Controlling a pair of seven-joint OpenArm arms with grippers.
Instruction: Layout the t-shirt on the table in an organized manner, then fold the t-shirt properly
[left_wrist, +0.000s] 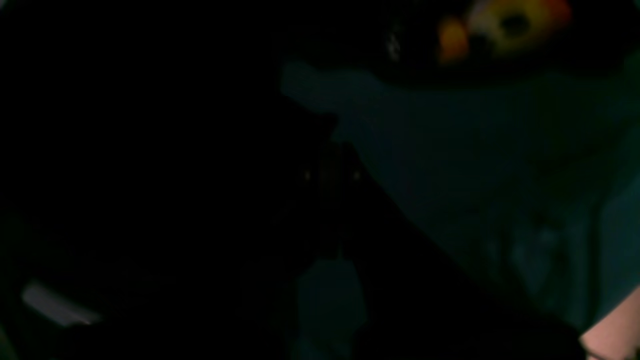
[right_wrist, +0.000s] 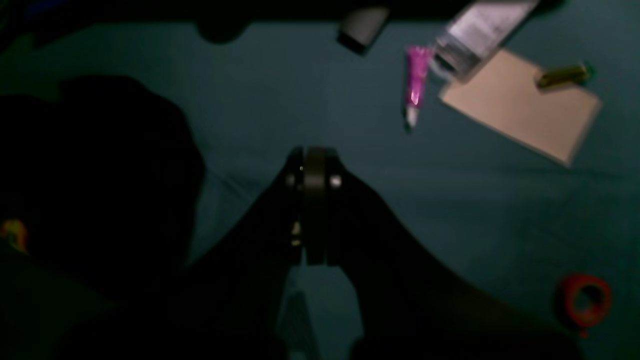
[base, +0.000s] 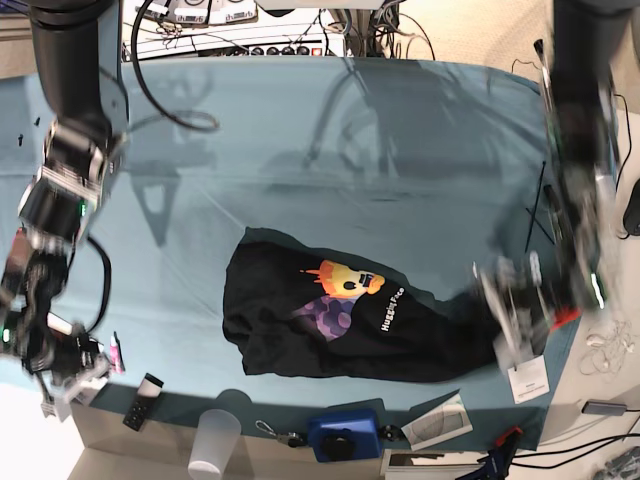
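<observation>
**Black t-shirt bunched near the front of the table, both tools closed**

The t-shirt (base: 330, 320) lies in a rumpled, roughly oval heap on the teal table (base: 300, 130), toward the near edge and a little right of centre in the base view. Its orange, yellow and purple print (base: 340, 295) faces up, with white lettering just to the right of it. A strip of black cloth stretches from the heap to the right, up to the left tool (base: 510, 305), which sits low at the table's right side and appears blurred. That tool is closed, and the cloth seems to be pinched in it, though the dark, blurred left wrist view shows only black fabric over teal cloth and a smear of the print (left_wrist: 505, 25) at the top.

The right tool (right_wrist: 315, 165) is at the near left corner of the table, well apart from the t-shirt. Its jaws are pressed together with nothing visible between them. In the right wrist view, beyond it on the table lie a pink tube (right_wrist: 416, 82), a tan card (right_wrist: 525, 110) and, nearer, a red tape roll (right_wrist: 585, 299).

Along the near edge in the base view stand a clear plastic cup (base: 215, 440) and a blue box (base: 345, 435).
</observation>
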